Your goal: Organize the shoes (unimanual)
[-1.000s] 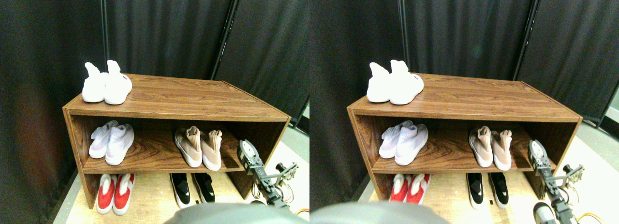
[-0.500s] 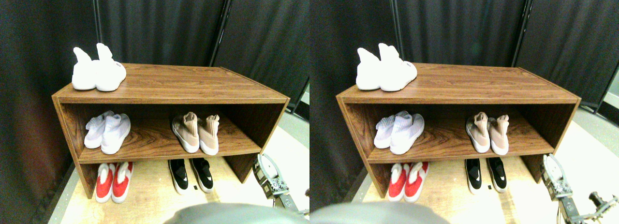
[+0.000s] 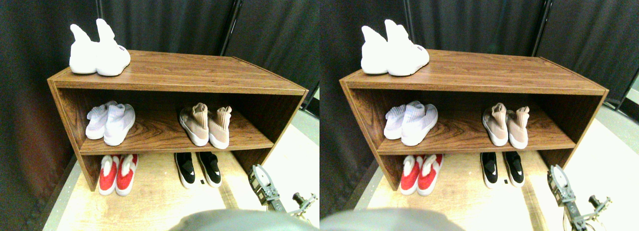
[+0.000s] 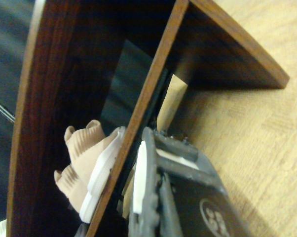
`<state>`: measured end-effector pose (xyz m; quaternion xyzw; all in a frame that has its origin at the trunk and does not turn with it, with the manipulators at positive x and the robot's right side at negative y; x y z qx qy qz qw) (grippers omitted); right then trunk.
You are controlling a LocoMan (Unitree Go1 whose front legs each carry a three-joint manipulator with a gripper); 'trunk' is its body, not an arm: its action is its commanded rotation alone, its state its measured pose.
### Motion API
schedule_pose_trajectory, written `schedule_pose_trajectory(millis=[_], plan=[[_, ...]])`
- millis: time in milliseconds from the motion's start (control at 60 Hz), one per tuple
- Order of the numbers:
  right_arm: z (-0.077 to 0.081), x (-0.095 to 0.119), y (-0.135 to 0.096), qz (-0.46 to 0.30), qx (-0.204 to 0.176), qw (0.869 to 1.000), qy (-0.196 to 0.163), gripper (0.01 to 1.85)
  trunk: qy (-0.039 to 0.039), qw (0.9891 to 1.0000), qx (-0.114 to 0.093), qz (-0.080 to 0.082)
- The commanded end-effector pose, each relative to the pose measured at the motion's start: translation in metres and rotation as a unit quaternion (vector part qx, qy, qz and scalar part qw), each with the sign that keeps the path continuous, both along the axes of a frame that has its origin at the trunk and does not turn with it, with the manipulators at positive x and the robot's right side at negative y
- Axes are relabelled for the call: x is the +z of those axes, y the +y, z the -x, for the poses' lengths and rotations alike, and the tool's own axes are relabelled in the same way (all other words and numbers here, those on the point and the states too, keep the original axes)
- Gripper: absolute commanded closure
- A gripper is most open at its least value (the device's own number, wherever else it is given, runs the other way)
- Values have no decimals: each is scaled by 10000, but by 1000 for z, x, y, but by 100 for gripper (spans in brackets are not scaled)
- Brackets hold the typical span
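Note:
The tan-beige knit shoes [image 3: 205,126] stand side by side on the right of the middle shelf, toes toward me. The low black shoes [image 3: 198,168] with white marks sit as a pair on the floor under them. My right gripper [image 3: 261,183] hangs low in front of the rack's right end, apart from every shoe. In the wrist view the tan shoes [image 4: 84,163] show past the edge of the shelf board [image 4: 148,108], with the dark gripper [image 4: 173,197] close before that edge.
The wooden rack [image 3: 174,84] carries a white pair [image 3: 97,59] on its top left and a pale pair [image 3: 110,123] on the middle shelf's left. A red pair [image 3: 118,173] stands on the floor below. Black curtains hang behind; light wood flooring [image 3: 150,201] lies in front.
The whole picture has shifted, so the camera moved. My right manipulator has dropped lower beside the rack's right end. The shoes have not moved.

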<state>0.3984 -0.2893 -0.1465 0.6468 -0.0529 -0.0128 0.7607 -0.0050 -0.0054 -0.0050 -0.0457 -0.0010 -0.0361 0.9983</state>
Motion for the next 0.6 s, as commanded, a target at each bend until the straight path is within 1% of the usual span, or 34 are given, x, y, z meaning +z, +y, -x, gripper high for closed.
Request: schedule_pose_trajectory(millis=[17,33,117,150,200,250,367,383,400,433,483,533,550,600], plan=[[-11,-13,-4,42,-158,9998,-91,180,162,9998,47,127],[-13,-16,-4,72,-244,9997,-20,180,165,9998,48,127],[-19,-23,-6,84,-297,9994,131,180,169,9997,62,141],[-26,-29,-8,132,-345,9990,251,180,169,9997,62,141],[-29,-32,-9,105,-353,9990,269,180,176,9997,67,138],[-37,-39,-11,60,-394,9984,406,180,179,9997,77,141],[-48,-48,-15,-68,-435,9977,521,180,177,9997,100,145],[-52,-51,-16,-92,-471,9973,561,180,181,9997,111,141],[-52,-51,-16,-92,-471,9973,561,180,181,9997,111,141],[-56,-53,-18,-247,-616,9959,621,180,182,9997,111,137],[-61,-55,-19,-331,-664,9950,669,180,175,9997,115,142],[-65,-56,-20,-203,-836,9937,724,180,175,9997,115,142],[-67,-56,-20,-238,-984,9917,795,180,175,9997,115,142],[-69,-57,-21,-328,-1010,9909,832,180,172,9997,126,145]])
